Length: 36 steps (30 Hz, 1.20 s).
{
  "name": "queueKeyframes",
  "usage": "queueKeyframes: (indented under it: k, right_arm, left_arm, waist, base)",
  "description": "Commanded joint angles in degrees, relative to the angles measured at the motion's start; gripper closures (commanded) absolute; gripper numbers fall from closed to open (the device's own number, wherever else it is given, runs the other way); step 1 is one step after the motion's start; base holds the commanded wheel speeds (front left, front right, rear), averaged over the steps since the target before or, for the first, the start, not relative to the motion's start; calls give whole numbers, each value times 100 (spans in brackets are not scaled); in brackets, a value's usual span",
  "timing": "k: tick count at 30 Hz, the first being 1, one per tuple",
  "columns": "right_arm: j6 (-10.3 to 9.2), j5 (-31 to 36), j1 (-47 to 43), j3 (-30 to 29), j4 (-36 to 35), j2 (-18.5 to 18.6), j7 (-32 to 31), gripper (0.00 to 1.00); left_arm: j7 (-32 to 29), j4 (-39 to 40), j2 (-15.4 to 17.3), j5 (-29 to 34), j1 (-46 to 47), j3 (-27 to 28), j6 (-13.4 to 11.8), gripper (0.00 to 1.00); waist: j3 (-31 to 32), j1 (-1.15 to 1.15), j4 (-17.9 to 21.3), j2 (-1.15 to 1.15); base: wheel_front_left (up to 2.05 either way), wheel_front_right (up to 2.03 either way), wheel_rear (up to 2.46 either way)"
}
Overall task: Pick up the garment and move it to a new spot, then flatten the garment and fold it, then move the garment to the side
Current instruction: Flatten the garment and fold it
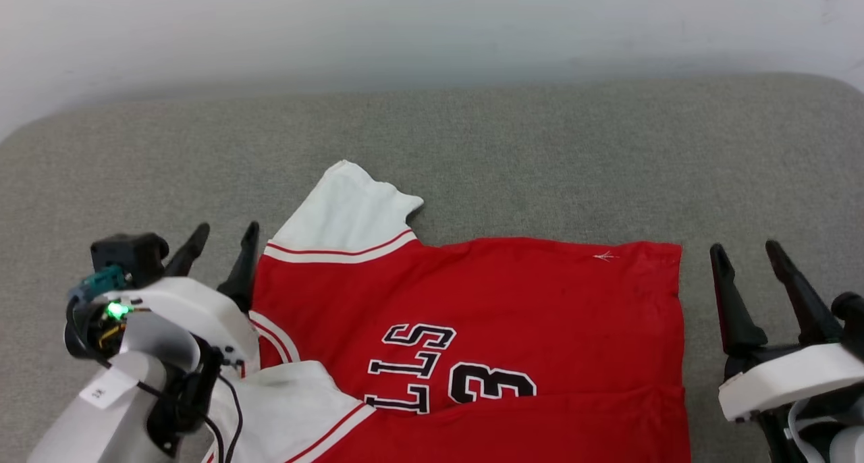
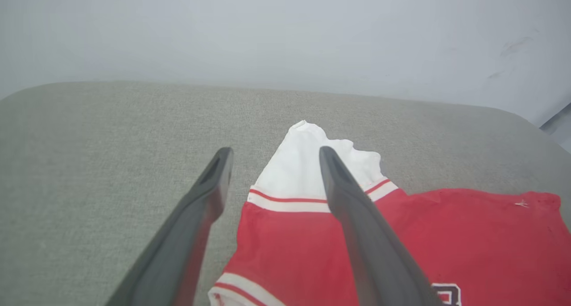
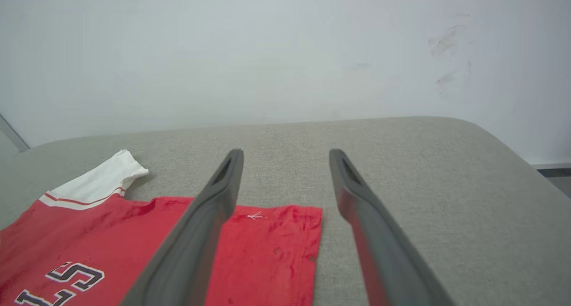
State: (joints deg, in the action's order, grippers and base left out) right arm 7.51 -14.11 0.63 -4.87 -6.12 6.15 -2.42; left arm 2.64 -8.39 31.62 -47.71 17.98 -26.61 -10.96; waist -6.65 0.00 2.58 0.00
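One garment (image 1: 513, 301); long axis left-right; top pointing left

The shirt (image 1: 513, 294) is running off the head view's bottom edge; its own fold is covering part of the lettering (image 1: 408, 367).

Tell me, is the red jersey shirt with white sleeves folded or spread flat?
Partly folded: the red jersey shirt has its near edge turned over the black lettering; the far white sleeve lies unfolded.

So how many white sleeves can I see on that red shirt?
2. The far sleeve points away over the grey surface; the near sleeve lies at the picture's bottom edge beside the left arm, partly cut off.
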Motion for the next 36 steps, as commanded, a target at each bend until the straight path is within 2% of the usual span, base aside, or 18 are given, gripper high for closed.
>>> queueKeyframes:
  k: [1, 4, 8, 13, 17, 24, 31, 32, 33, 34, 35, 36]
  right_arm:
    - [-6, 71, 207, 8, -117, -46, 41, 0]
    - [-6, 137, 445, 51, -285, -60, 76, 0]
    - [-6, 136, 709, 140, -380, -91, 107, 0]
    - [-6, 59, 895, 238, -296, -186, 221, 0]
    - [-6, -6, 957, 306, -142, -248, 393, 0]
    - [-6, -165, 1123, 459, 209, -305, 636, 0]
    - [-6, -336, 1199, 436, 490, -326, 715, 0]
    - [-6, -376, 1218, 426, 534, -329, 686, 0]
    - [-6, -376, 1218, 426, 534, -329, 686, 0]
    - [-6, -424, 1247, 422, 570, -330, 659, 0]
    - [-6, -509, 1277, 439, 611, -332, 621, 0]
    - [-6, -583, 1288, 434, 670, -331, 543, 0]
  left_arm:
    - [93, -144, -67, 84, 318, 19, 85, 0]
    - [28, -424, -106, 102, 804, -7, 259, 0]
    - [-369, -875, -59, 21, 1469, -69, 582, 0]
    - [-1463, -1379, 86, -404, 2266, -146, 1110, 0]
    - [-2556, -1680, 301, -772, 2861, -175, 1359, 0]
    - [-4038, -1997, 710, -948, 3514, -346, 1282, 0]
    - [-5233, -2288, 745, -1120, 3471, -649, 1004, 0]
    - [-5327, -2301, 720, -1128, 3445, -693, 976, 28]
    - [-5327, -2301, 720, -1128, 3445, -693, 976, 28]
    - [-5340, -2295, 695, -1122, 3422, -713, 942, 76]
    - [-5368, -2306, 655, -1144, 3390, -723, 917, 100]
    - [-5397, -2303, 626, -1155, 3362, -746, 890, 100]
  waist:
    - [-349, 0, 169, 0]
    - [-653, 0, 287, 0]
    - [-1027, 0, 493, 0]
    - [-1435, 0, 768, 0]
    - [-1697, 0, 966, 0]
    - [-1967, 0, 1291, 0]
    - [-2089, 0, 1441, 0]
    - [-2101, 0, 1449, 0]
    - [-2101, 0, 1449, 0]
    - [-2108, 0, 1458, 0]
    - [-2108, 0, 1462, 0]
    - [-2105, 0, 1464, 0]
  base:
    - [0, 0, 0]
    - [0, 0, 0]
    - [0, 0, 0]
    - [0, 0, 0]
    - [0, 0, 0]
    - [0, 0, 0]
    - [0, 0, 0]
    - [0, 0, 0]
    - [0, 0, 0]
    - [0, 0, 0]
    - [0, 0, 0]
    - [0, 0, 0]
